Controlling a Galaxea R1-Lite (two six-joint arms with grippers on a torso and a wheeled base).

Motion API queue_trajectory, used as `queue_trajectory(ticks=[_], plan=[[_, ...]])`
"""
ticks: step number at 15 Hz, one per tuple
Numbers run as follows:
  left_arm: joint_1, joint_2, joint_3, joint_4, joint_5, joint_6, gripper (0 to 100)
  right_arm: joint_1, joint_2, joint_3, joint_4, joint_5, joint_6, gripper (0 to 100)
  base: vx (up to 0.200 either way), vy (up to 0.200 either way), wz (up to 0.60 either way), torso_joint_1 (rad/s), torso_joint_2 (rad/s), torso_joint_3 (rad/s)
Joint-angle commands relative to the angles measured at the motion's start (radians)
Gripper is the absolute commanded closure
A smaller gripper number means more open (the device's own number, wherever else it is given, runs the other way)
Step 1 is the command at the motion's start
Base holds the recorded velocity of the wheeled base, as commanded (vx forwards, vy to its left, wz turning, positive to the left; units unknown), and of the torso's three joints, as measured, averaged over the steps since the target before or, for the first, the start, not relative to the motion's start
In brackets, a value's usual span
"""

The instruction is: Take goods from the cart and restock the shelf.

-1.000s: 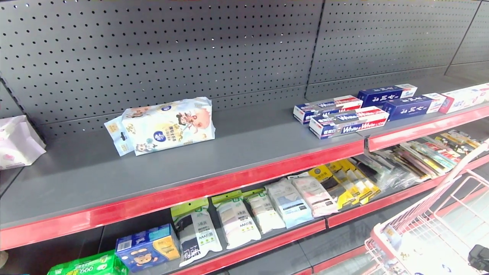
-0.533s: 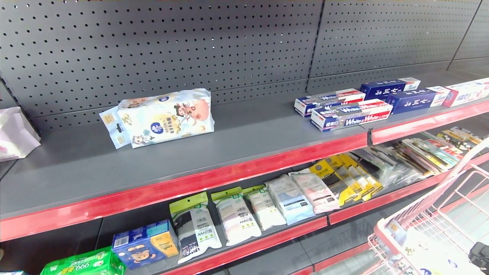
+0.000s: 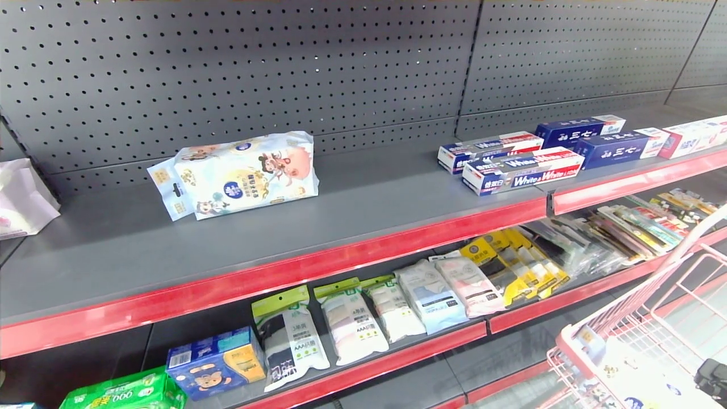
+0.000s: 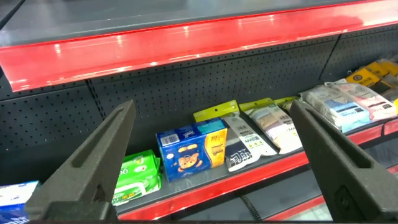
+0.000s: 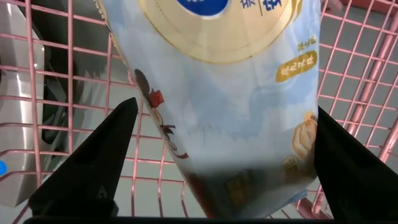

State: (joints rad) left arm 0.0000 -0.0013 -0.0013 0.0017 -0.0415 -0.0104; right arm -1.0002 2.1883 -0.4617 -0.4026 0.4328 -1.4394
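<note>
A pale blue pack (image 5: 230,74) with cartoon print lies in the pink wire cart (image 5: 50,68). My right gripper (image 5: 227,106) is open, with one finger on each side of the pack; whether they touch it I cannot tell. The cart (image 3: 636,318) stands at the lower right, in front of the shelf. The grey top shelf (image 3: 341,210) with its red front edge holds a similar cartoon-print pack (image 3: 238,173). My left gripper (image 4: 211,106) hangs open and empty, facing the lower shelf.
Toothpaste boxes (image 3: 519,170) and blue boxes (image 3: 613,149) lie on the top shelf's right part, and a pink-white bag (image 3: 23,201) at its far left. The lower shelf holds bagged goods (image 3: 352,324), a blue box (image 4: 189,146) and a green pack (image 4: 138,177).
The head camera shifted between the earliest frame and half a second ago, so the whole scene slid. Since then nothing has visibly moved.
</note>
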Motion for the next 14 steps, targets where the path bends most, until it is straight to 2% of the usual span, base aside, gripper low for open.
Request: queue_trajectory(ticks=[1,11,12,14], plan=[[0.0,0.001,0.0,0.0,0.0,0.0,0,0.0,0.019,0.005,0.001,0.032,0.01,0,0.0,0.0,0.0,0.0,0.0,0.0],[0.0,0.001,0.0,0.0,0.0,0.0,0,0.009,0.059,-0.003,0.001,0.058,0.031,0,0.0,0.0,0.0,0.0,0.0,0.0],[0.0,0.001,0.0,0.0,0.0,0.0,0,0.012,0.059,-0.005,-0.001,0.057,0.036,100,0.0,0.0,0.0,0.0,0.0,0.0],[0.0,0.001,0.0,0.0,0.0,0.0,0,0.014,0.059,-0.003,-0.001,0.055,0.036,100,0.0,0.0,0.0,0.0,0.0,0.0]])
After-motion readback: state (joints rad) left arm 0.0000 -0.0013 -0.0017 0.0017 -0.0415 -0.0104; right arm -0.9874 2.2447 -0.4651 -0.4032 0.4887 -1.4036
